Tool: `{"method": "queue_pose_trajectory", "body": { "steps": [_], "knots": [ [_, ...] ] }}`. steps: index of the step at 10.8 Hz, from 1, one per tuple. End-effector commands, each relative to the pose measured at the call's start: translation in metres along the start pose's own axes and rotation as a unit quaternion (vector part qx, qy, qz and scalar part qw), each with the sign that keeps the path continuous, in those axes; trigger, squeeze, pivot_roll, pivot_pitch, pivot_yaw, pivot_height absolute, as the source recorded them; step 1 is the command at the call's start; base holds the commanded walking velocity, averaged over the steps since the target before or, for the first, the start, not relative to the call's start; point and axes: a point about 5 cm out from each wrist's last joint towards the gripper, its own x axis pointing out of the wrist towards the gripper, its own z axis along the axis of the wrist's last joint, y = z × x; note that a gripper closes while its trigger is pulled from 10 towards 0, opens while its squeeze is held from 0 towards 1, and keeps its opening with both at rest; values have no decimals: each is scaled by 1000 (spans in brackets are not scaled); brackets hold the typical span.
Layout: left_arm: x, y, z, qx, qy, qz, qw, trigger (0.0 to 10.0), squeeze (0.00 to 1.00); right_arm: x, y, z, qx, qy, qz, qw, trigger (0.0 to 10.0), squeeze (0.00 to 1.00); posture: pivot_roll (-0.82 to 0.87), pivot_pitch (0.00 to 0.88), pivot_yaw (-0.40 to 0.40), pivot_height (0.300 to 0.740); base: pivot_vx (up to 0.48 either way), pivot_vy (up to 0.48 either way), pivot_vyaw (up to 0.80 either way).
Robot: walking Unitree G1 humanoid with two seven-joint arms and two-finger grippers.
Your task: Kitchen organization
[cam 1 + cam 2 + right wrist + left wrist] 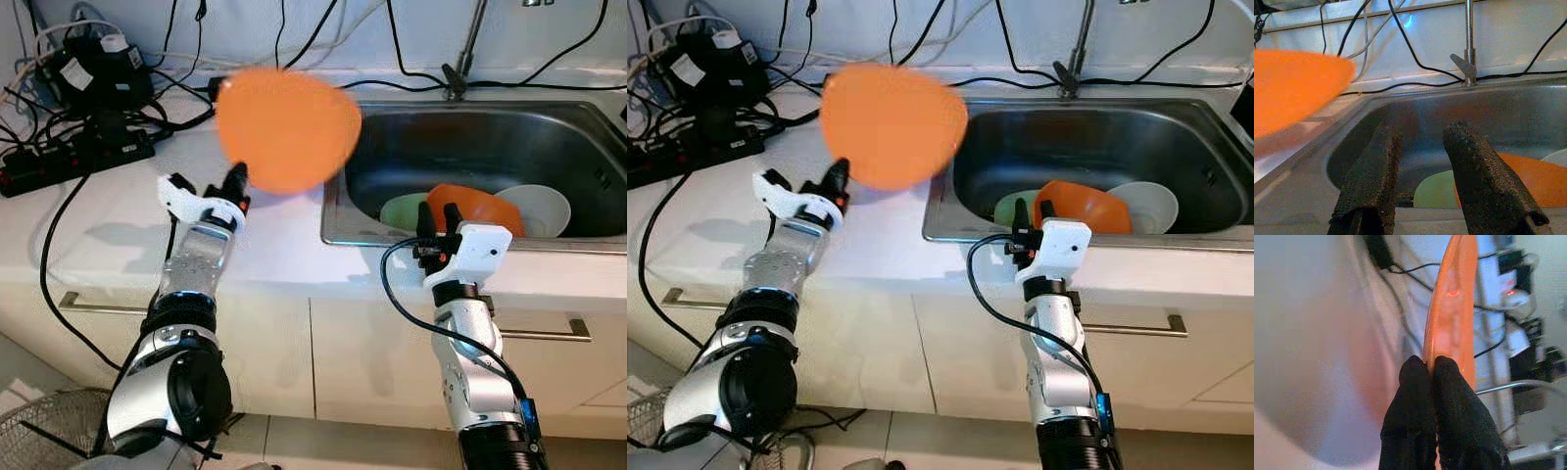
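1. The left gripper (235, 182) sits left of centre in the head views, its two black fingers (1415, 382) pressed together on the rim of an orange plate (286, 127).
2. That plate is held up off the white countertop (118, 230), tilted on edge and slightly blurred, its right side overhanging the left rim of the sink (333, 227).
3. The right gripper (440, 217) is at centre right, over the front edge of the sink, fingers (1374, 171) spread apart with nothing between them.
4. Just beyond those fingers, inside the steel basin, an orange bowl (478, 204) lies tipped on its side.
5. A pale green plate (402, 211) lies to the left of the bowl and touches it; a white bowl (541, 208) sits on its right.
6. At the back of the sink, top centre right, stands the tap (462, 61).
7. The upper left corner holds a black power strip (73, 157) and a tangle of black cables (147, 108) on the counter.
8. Below the counter, cream cabinet fronts with metal handles (549, 333) fill the lower part.
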Motion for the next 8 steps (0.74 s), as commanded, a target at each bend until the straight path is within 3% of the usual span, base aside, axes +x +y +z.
{"method": "queue_pose_trajectory", "body": {
  "steps": [1,3,7,8],
  "knots": [
    [1,-16,9,-17,-21,-49,998,10000,0,6,-1,-1,2,11,-3,1000,10000,0,-3,0,77,740,0,0,0],
    [-1,-21,1,-16,-4,-65,998,10000,0,12,-5,7,4,6,-9,1000,10000,0,-6,0,78,740,0,0,0],
    [-12,-28,-29,-1,56,-89,995,10000,0,36,-9,47,37,-42,-12,998,10000,0,-4,0,74,740,0,0,0],
    [-13,-30,-34,-1,62,-90,994,10000,0,38,-7,53,46,-51,-5,998,10000,459,-2,0,73,740,0,0,0]
  ]
}}
